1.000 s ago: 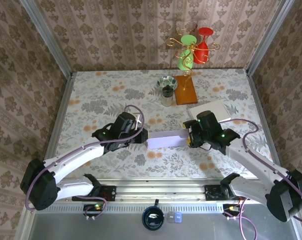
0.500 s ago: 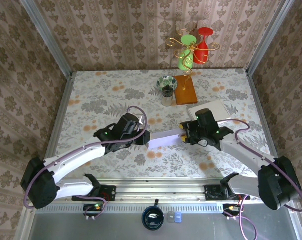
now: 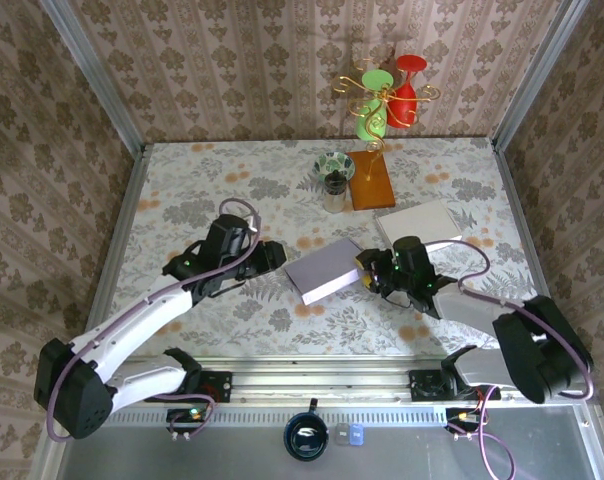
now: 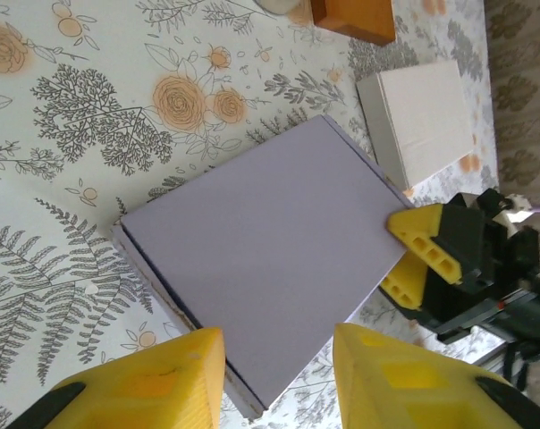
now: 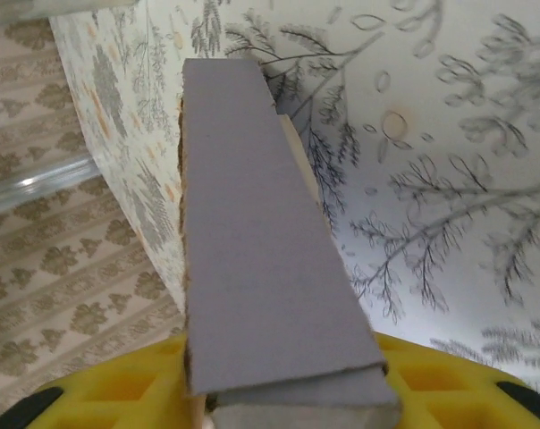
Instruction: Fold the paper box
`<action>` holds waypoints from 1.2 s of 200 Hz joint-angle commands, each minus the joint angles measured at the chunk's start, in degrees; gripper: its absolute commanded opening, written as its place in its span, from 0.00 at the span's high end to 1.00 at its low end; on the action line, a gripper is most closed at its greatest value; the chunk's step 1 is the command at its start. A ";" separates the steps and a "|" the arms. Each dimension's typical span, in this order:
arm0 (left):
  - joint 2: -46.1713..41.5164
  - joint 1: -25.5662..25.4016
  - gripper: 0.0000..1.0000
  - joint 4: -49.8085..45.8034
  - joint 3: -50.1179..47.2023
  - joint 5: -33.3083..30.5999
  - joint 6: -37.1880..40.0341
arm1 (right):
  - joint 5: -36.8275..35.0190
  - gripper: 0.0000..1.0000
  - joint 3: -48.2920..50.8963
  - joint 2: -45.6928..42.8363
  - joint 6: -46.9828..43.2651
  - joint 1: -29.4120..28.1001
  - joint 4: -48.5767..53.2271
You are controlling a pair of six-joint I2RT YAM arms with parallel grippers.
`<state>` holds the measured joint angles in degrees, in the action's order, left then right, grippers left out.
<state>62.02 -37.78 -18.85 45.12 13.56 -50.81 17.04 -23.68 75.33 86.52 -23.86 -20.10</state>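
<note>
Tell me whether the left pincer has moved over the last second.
Yes. The left pincer has shifted left and slightly toward the far wall, so it now lies further left of the fixed wooden block.

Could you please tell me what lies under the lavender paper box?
The floral tabletop shows all round the lavender paper box. The patch directly beneath is covered, so anything flat there cannot be seen. The right end effector clamps one edge.
</note>
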 commanded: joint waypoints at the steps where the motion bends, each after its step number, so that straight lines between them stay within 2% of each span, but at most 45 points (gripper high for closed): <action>1: -0.24 1.52 0.63 1.67 -2.69 4.12 -5.42 | 0.89 0.47 -0.75 2.77 -5.38 0.17 -3.25; 49: 1.93 2.62 0.63 2.60 -5.99 5.29 -10.91 | -0.91 0.33 -4.96 2.63 -10.97 0.30 14.56; 80: 3.84 2.71 0.63 2.50 -6.44 5.25 -11.37 | -0.43 0.30 -7.81 2.49 -13.34 0.56 24.73; 120: 5.02 2.71 0.63 2.86 -6.89 5.34 -10.98 | -1.42 0.31 -9.57 -1.12 -15.69 0.83 31.56; 150: 5.15 2.69 0.63 3.42 -7.95 5.26 -11.13 | -2.66 0.40 -11.32 -5.28 -18.28 1.15 34.28; 164: 4.26 3.01 0.63 2.41 -7.48 4.12 -9.66 | -3.53 0.45 -12.62 -8.68 -22.26 2.36 36.00; 175: 2.75 3.44 0.63 -0.63 -5.57 1.34 -6.51 | -6.51 0.44 -14.98 -12.47 -27.48 3.62 41.34; 188: 0.63 3.94 0.63 -4.04 -2.62 -2.99 -0.71 | -13.12 0.38 -18.43 -17.33 -33.92 4.73 49.55; 190: 0.31 4.01 0.62 -4.56 -2.18 -3.58 0.11 | -14.04 0.29 -18.95 -18.50 -34.43 4.77 50.33; 193: -0.11 4.15 0.62 -5.06 -1.53 -4.59 1.41 | -15.11 0.07 -19.62 -19.67 -35.66 5.13 52.06; 195: -0.42 4.26 0.61 -5.39 -1.20 -5.19 2.31 | -15.77 0.02 -19.99 -20.39 -36.65 5.40 53.05; 197: -0.72 4.35 0.61 -5.58 -0.81 -5.71 3.20 | -16.37 0.00 -20.42 -21.10 -37.69 5.73 53.82; 203: -1.68 4.74 0.58 -5.71 -0.14 -6.94 5.27 | -17.92 0.00 -21.50 -23.24 -40.23 6.57 55.71; 205: -2.00 4.91 0.52 -5.66 0.00 -7.27 5.80 | -18.38 0.00 -21.80 -23.92 -40.96 6.84 56.33; 208: -2.50 5.22 0.39 -5.42 0.12 -7.63 6.45 | -19.42 0.00 -22.38 -24.79 -41.98 7.27 57.29; 209: -2.68 5.33 0.30 -5.24 0.13 -7.74 6.79 | -19.77 0.00 -22.55 -24.79 -42.28 7.39 57.59; 210: -2.86 5.43 0.16 -5.06 0.14 -7.84 7.00 | -20.12 0.00 -22.73 -25.14 -42.65 7.49 57.83; 211: -2.95 5.52 0.08 -4.88 0.14 -7.98 7.19 | -20.51 0.00 -22.90 -25.45 -42.92 7.63 58.12; 213: -3.31 5.70 0.02 -4.64 0.03 -8.30 7.67 | -21.27 0.00 -23.25 -26.08 -43.39 7.83 58.65; 231: -5.63 7.54 0.00 -4.90 -0.08 -13.04 8.74 | -30.84 0.00 -26.15 -30.58 -47.19 9.14 63.05; 240: -6.38 8.64 0.00 -5.38 -0.11 -14.96 9.50 | -39.27 0.00 -27.16 -31.95 -46.97 9.35 65.03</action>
<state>58.06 -31.42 -21.67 43.77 6.90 -47.70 -2.42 -48.23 46.70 47.62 -15.53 32.75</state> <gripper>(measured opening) 0.965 0.999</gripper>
